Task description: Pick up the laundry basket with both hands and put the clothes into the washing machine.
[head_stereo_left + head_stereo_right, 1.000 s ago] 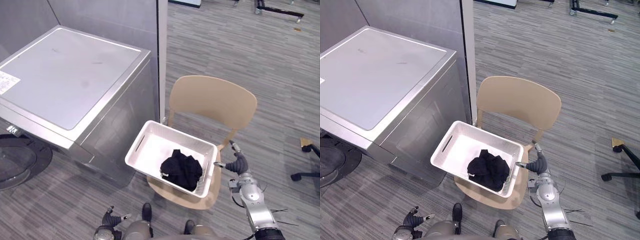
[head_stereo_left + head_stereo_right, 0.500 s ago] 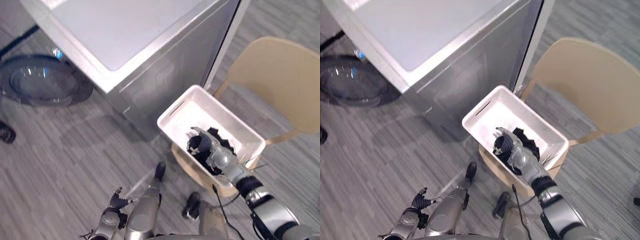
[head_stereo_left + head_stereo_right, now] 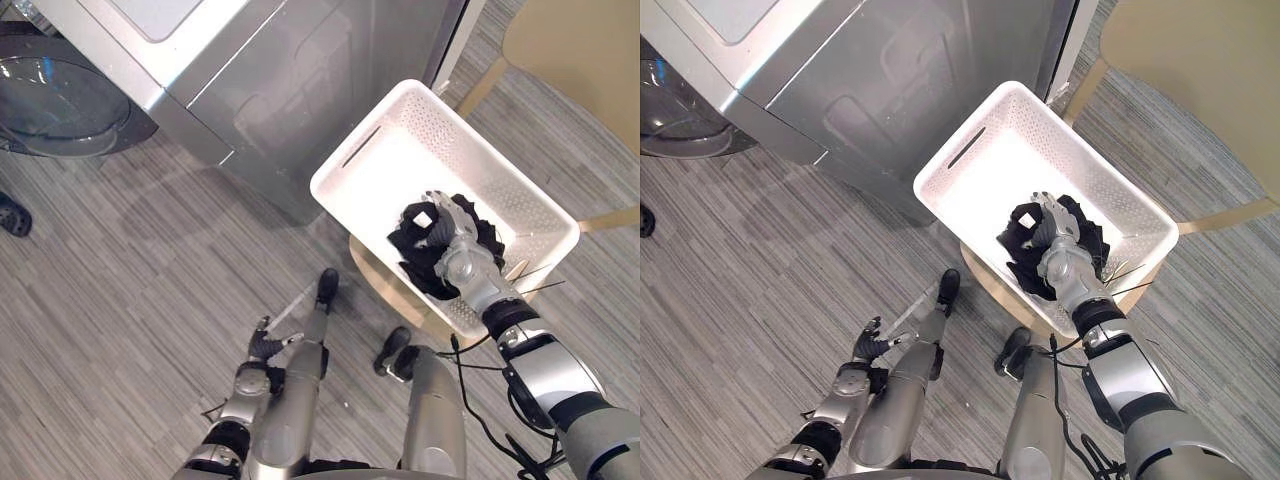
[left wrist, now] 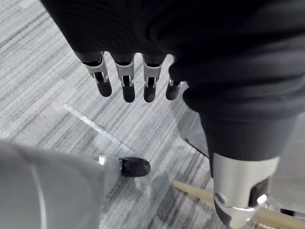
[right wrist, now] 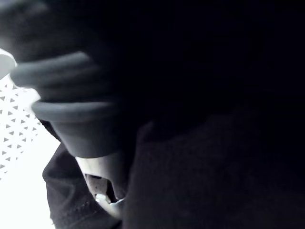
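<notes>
White perforated laundry basket (image 3: 363, 133) sits on the seat of the tan chair (image 3: 575, 50), at 2 o'clock in my head view. Chair back is at 1 o'clock from the basket. The black clothes (image 3: 412, 245) are bunched toward the basket's 5 o'clock side; the rest of the bottom is bare white.

My right hand (image 3: 458, 258) is inside the basket, down on top of the clothes, arm coming in from 5 o'clock. Its wrist cam has dark cloth right up against the cover, with a bit of perforated wall beside it. Can't tell whether that hand grips the cloth or just lies on it.

The grey washing machine (image 3: 270, 90) is at 10 o'clock from the basket, its side panel near the basket's far corner. Its round glass door (image 3: 55, 95) is swung out at 10 o'clock in the view.

My left hand (image 3: 262, 345) hangs low at 7 o'clock, well apart from the basket, over the grey striped floor (image 3: 150, 280). Fingers (image 4: 125, 83) straight, small gaps between them, thumb apart, holding nothing.
</notes>
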